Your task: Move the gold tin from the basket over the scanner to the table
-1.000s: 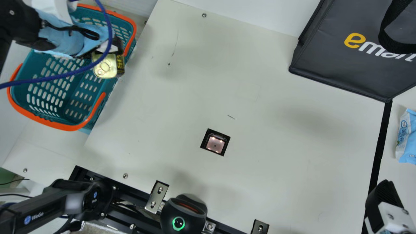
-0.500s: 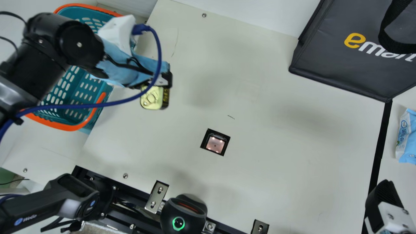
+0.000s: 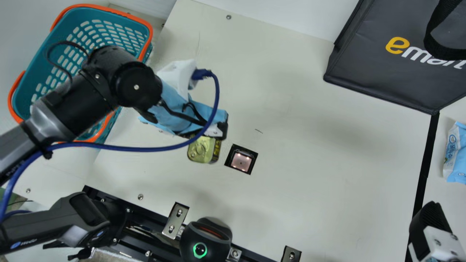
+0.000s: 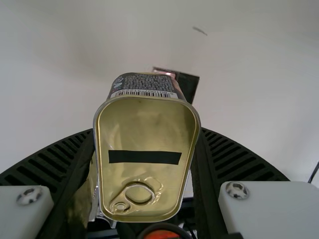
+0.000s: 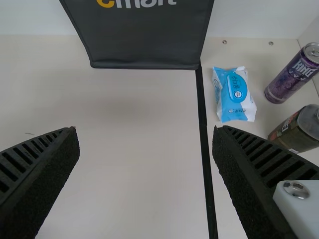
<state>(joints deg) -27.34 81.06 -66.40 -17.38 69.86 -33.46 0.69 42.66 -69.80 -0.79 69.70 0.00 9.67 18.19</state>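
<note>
"Where is the gold tin (image 3: 201, 150)?"

"It is just beside the scanner (image 3: 241, 162), and the left gripper (image 3: 206, 135) is pinching it."

"And farther from the scanner?"

"There is the basket (image 3: 40, 62), then, at greater distance, the right gripper (image 3: 431, 220), which is spread wide."

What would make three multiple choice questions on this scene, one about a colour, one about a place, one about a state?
1. What colour is the basket?
A. Purple
B. Teal
C. Yellow

2. Where is the blue-and-white pack?
A. In the basket
B. On the scanner
C. Near the purple can

3. The gold tin is:
A. Held by the left tool
B. Standing in the basket
C. Loose on the table

1 B: the main view shows teal walls.
2 C: the right wrist view shows them near each other.
3 A: the left wrist view shows it gripped.
</note>
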